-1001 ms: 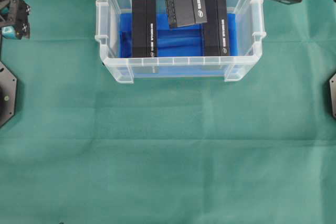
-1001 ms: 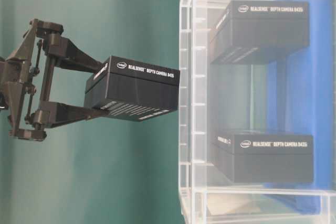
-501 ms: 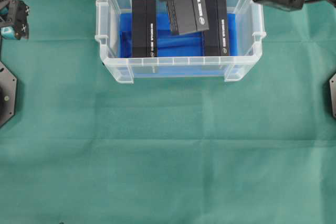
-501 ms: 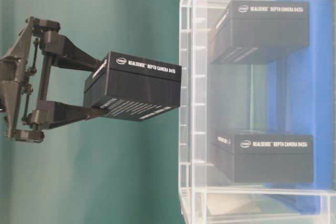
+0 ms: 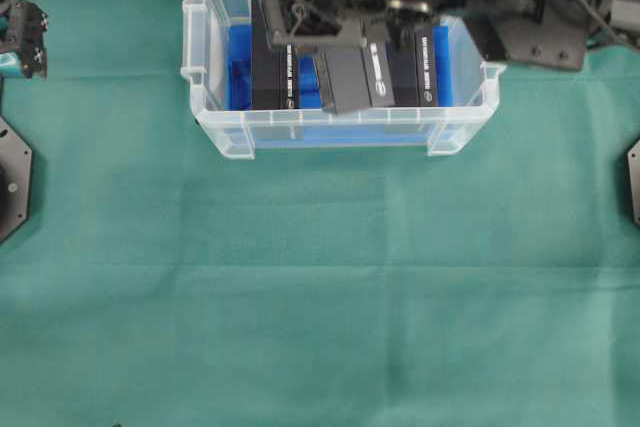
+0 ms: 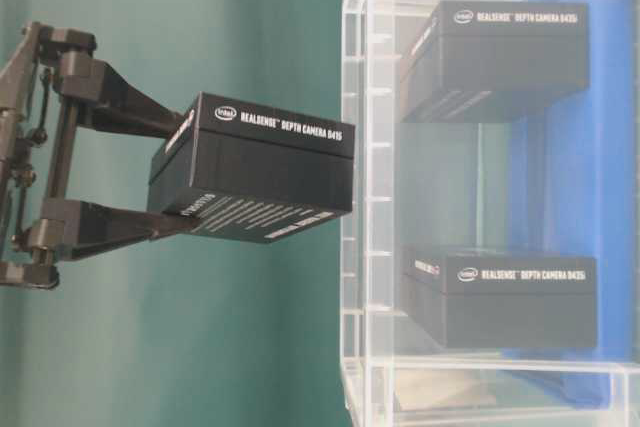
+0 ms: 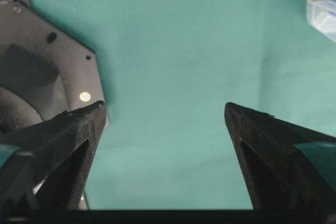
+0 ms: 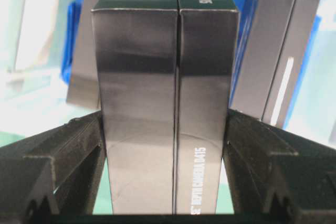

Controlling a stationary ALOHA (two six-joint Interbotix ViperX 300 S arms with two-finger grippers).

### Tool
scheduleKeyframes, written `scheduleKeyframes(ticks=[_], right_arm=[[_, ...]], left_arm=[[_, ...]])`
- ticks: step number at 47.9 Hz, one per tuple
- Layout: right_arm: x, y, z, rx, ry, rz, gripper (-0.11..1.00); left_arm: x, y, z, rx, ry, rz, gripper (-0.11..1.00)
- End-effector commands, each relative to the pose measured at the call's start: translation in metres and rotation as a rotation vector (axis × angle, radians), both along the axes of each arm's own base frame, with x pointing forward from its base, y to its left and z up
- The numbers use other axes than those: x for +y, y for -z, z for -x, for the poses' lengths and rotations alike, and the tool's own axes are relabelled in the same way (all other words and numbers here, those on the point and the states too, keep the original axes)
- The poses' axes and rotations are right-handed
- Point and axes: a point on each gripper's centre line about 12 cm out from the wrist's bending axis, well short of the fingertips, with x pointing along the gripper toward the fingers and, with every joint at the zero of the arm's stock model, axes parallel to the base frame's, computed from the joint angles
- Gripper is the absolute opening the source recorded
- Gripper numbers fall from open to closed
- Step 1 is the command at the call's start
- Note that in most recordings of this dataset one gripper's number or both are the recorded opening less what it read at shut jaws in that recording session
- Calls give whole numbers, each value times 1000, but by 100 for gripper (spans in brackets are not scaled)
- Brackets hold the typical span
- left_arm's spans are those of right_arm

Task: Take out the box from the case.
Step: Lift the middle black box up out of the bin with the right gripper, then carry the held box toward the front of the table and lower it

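My right gripper [image 5: 350, 55] [image 6: 190, 175] [image 8: 164, 116] is shut on a black box [image 5: 356, 79] [image 6: 255, 172] [image 8: 165, 103], one finger on each of its long sides. The box hangs tilted over the clear case [image 5: 330, 132] [image 6: 365, 197], with its lower end about level with the rim. Two more black boxes [image 5: 272, 82] [image 5: 422, 72] stand on the blue lining inside, at the left and right. My left gripper [image 5: 20, 37] [image 7: 164, 108] stays open over bare cloth at the far left, holding nothing.
Green cloth covers the table. Black arm base plates [image 5: 10, 177] [image 5: 633, 182] sit at the left and right edges. The left wrist view shows the left plate [image 7: 42, 66] and a corner of the case [image 7: 323, 17].
My right gripper has carried the box from the back of the case toward its front wall. The left gripper has not moved.
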Motion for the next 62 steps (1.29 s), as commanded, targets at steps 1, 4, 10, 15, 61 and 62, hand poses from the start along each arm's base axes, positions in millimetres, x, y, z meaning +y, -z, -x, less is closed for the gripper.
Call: scheduleKeyframes(ticks=[1, 4, 10, 15, 61, 62], right_arm=[[11, -36, 15, -79, 0, 11, 68], [17, -36, 16, -73, 8, 15, 68], [35, -35, 17, -65, 22, 12, 68], [48, -35, 17, -77, 42, 5, 68], [169, -23, 34, -81, 124, -58, 68], [170, -23, 34, -82, 126, -58, 68]], left_arm=[[0, -4, 2, -14, -2, -7, 99], [-1, -4, 3, -14, -5, -6, 99], [-3, -5, 6, -10, -5, -4, 99], [-4, -4, 9, 1, -6, 1, 99], [-5, -5, 12, 3, -4, -3, 99], [-5, -5, 13, 2, -4, -4, 99]])
